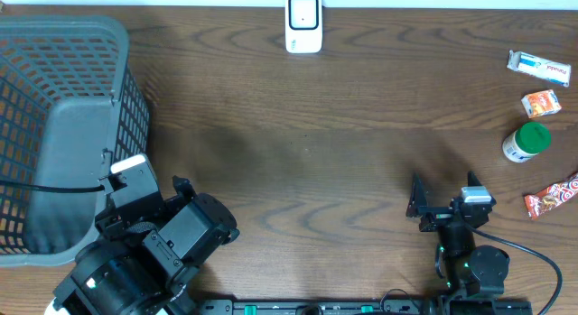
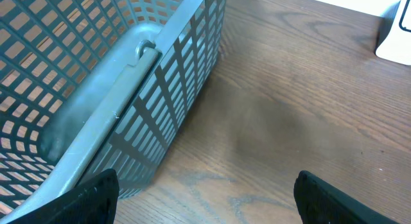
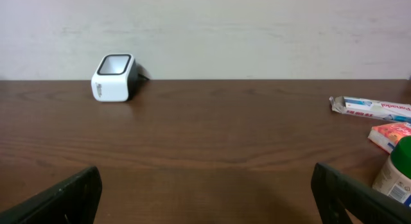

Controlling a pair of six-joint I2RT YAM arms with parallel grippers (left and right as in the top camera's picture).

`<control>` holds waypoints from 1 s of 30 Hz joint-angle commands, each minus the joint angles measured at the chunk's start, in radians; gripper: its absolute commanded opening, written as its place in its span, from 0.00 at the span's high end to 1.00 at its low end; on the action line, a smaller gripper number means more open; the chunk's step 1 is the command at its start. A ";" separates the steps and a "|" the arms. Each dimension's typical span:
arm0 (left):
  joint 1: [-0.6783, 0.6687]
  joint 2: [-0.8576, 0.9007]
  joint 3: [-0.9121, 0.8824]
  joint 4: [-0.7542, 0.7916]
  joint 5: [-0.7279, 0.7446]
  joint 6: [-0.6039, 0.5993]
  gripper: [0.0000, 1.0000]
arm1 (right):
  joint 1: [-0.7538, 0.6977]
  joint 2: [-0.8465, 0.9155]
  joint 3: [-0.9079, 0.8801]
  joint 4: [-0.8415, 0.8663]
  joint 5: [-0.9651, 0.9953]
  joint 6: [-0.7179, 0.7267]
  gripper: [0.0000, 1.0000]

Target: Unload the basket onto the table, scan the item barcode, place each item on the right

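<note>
Barcode scanner (image 1: 303,23), white with a dark window, is seen upright at the far edge of the worktop (image 1: 343,125), about mid-width. Four items are lined up along the right edge, well apart from the scanner: white packet (image 1: 539,68) farthest back, small orange box (image 1: 541,103) near it, green-capped bottle (image 1: 526,141) next, red wrapper (image 1: 551,198) nearest the front. None is gripped or touched. Grey mesh basket (image 1: 54,44) is set at the left side. Left gripper (image 2: 204,201) is held wide with nothing between its fingers, just beside the basket's wall. Right gripper (image 3: 209,198) is spread fully wide and empty, low over bare worktop at the near right, aimed at the far edge. From its wrist view the scanner is seen ahead to the left and the packet, box and bottle to the right.
</note>
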 commanded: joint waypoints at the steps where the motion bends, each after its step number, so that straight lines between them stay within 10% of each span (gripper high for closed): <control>1: 0.000 0.000 0.000 -0.005 -0.010 -0.011 0.15 | 0.012 -0.005 -0.002 -0.005 0.009 -0.005 0.01; 15: 0.407 -0.157 -0.091 0.431 0.103 -0.011 0.15 | 0.012 -0.005 -0.002 -0.005 0.009 -0.005 0.01; 30: 0.665 -0.653 -0.632 0.924 0.256 0.047 0.15 | 0.012 -0.005 -0.002 -0.005 0.009 -0.005 0.01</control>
